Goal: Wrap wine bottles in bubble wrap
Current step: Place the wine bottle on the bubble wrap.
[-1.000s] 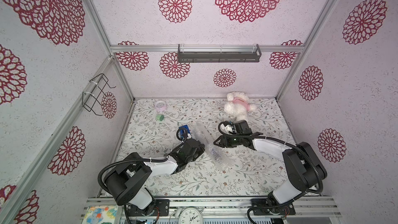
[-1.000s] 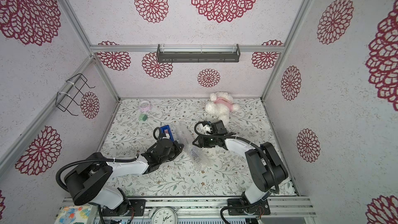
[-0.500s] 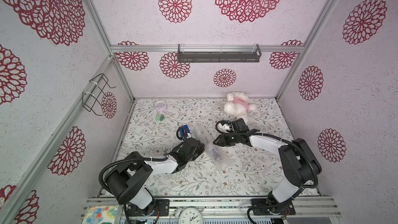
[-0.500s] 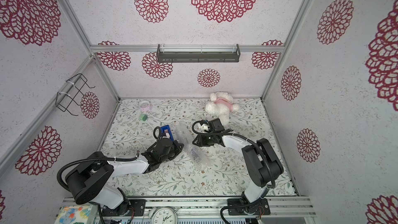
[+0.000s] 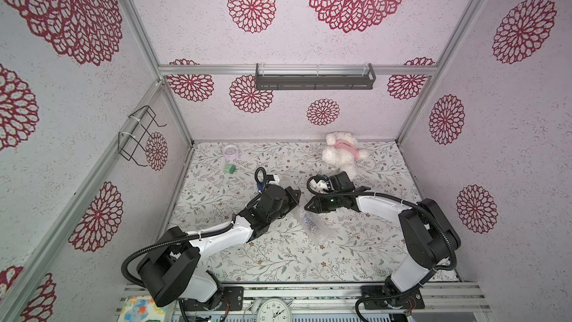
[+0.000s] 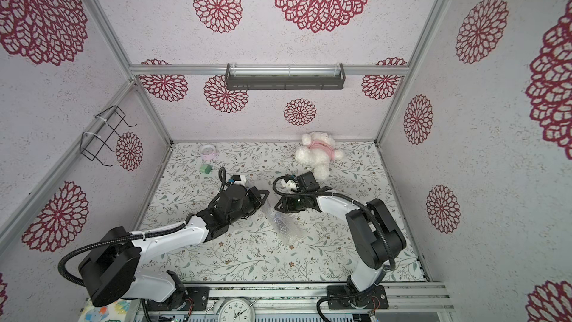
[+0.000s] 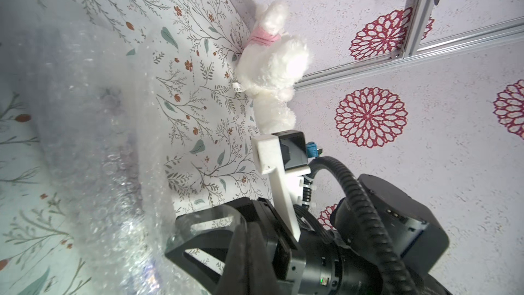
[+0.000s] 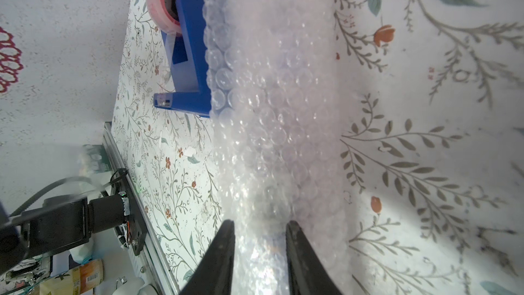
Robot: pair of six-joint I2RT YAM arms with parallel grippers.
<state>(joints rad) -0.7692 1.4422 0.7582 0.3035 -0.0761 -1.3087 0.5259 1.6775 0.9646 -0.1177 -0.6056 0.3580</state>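
We work on the flower-print table (image 5: 278, 261). The biggest loose thing on it is the bubble wrap (image 5: 314, 227), a crumpled clear bundle lying just ahead of both grippers, between their fingertips. Well behind the right gripper's wrist, a white plush toy (image 5: 340, 154) sits out of the way.

The right gripper (image 8: 259, 224) reaches into the near end of the bundle. In its wrist view the jaws stand narrow, and the wrap lies between the fingers, but they are still closing, so we judge it not yet a grip on the wrap. The left gripper (image 5: 295, 195) faces it from the opposite side with its jaws fully closed. Its own fingertips show at the bottom of its wrist view, but we cannot tell whether a fold is pinched in them.

A blue tape dispenser (image 8: 185, 38) stands beyond the wrap from the right gripper, close by the left one. The sheet's edge overlaps it in that view, and we cannot tell whether they touch. The wine bottle (image 5: 309, 219) shows only as a purple smear inside the bundle, lying down just beside the right gripper's tips.

We judge the step to be snugging the sheet round the bottle. To do it well, we would:
- have the right gripper take plastic only, not glass;
- pull gently so the sheet does not tear;
- steady the opposite end with the left gripper so the bottle cannot roll out;
- steer the loose edge clear of the dispenser.
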